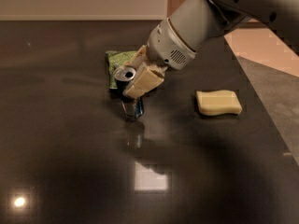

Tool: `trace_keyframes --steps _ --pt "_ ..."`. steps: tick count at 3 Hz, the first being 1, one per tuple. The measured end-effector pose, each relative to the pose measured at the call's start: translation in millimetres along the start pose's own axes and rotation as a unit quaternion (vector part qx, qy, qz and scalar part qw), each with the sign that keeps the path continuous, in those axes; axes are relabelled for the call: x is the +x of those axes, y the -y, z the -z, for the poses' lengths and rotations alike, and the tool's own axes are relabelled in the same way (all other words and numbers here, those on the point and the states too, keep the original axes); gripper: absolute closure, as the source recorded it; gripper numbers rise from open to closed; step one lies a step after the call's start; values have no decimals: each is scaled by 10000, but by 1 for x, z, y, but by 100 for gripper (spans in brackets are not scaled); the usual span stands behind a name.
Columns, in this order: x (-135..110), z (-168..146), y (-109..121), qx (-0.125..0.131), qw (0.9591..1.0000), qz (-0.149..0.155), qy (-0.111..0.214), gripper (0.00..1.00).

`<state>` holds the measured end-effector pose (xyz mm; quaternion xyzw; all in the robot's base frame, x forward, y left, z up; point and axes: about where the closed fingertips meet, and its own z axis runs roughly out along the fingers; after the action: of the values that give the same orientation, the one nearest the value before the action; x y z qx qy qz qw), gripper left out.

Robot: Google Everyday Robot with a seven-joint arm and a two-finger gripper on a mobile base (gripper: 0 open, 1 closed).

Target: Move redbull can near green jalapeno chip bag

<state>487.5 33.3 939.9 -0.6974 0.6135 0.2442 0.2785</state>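
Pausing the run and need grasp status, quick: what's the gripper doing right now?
Gripper: closed on the redbull can, holding it upright just in front of the green jalapeno chip bag.

A slim, tall, dark blue-and-silver drink can (132,109) with a shiny silver top stands roughly upright, gripped around its upper half by the pale tool (129,85). Just behind it lies a small, flat, crinkled green foil chip bag (118,59), partly hidden.
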Motion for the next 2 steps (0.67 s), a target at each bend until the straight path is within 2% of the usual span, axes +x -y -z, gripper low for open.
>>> trace_keyframes --steps 1,2 --pt "41 23 76 538 9970 -554 -71 100" --pt "54 24 89 584 9956 -726 -14 98"
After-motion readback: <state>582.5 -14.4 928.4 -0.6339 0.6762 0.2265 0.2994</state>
